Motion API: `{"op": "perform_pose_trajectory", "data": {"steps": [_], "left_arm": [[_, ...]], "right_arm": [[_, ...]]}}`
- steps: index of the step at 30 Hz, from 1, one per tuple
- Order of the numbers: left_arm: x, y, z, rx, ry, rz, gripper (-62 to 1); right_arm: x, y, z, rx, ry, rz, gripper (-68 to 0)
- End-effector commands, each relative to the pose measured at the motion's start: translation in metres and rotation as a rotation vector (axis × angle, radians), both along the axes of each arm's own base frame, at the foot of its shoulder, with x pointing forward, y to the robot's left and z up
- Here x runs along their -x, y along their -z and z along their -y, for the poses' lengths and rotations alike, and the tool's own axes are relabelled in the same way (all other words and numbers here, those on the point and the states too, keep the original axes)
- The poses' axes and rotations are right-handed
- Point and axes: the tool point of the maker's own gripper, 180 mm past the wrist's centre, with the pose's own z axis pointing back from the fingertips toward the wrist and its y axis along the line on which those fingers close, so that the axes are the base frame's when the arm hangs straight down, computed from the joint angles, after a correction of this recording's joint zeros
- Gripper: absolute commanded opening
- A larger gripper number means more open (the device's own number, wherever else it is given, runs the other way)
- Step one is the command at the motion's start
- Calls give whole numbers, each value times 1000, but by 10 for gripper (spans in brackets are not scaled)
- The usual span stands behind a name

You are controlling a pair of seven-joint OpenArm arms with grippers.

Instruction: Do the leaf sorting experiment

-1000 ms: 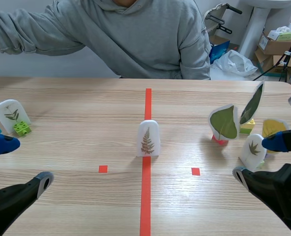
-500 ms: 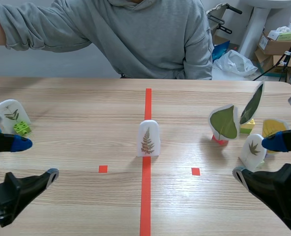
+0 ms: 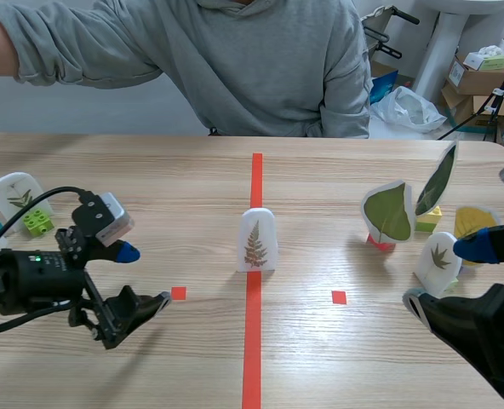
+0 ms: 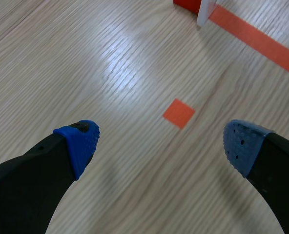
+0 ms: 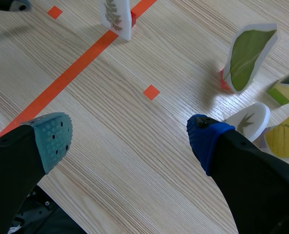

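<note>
1. scene view: left gripper [image 3: 146,276] has swung inward toward the fern card [image 3: 257,240], fingers wide apart, empty.
2. right gripper [image 3: 441,273] unmoved, also spread, empty.
3. fern card stays upright on red line [image 3: 252,358].

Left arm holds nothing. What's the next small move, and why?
Probably ease the left gripper forward toward the white arched card with the brown fern leaf: its jaws are open and empty, and that card stands alone on the orange-red centre line.

Left end effector [image 3: 145,276], fingers apart, hovers near the upright fern card [image 3: 256,241].
</note>
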Motion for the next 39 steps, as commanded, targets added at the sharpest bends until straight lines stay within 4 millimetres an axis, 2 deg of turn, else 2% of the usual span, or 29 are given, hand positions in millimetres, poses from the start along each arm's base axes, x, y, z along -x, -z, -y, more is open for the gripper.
{"op": "perform_pose_trajectory", "data": {"steps": [1,8,14,20,30,39], "left_arm": [[-11,-13,21,66,3,35,-65],[-25,-9,72,150,13,6,-65],[-30,-15,109,228,1,9,-65],[-39,-25,128,253,-32,44,-65],[-40,-30,141,269,-33,60,-74],[-41,-30,141,274,-34,64,-321]], "right_arm": [[-2,-3,1,-1,-6,12,-194],[-2,-2,2,2,-6,9,-194],[-2,-2,2,2,-6,9,-194],[-2,-2,2,2,-6,9,-194],[-2,-2,2,1,-6,9,-194],[-2,-2,2,1,-6,9,-194]]}}
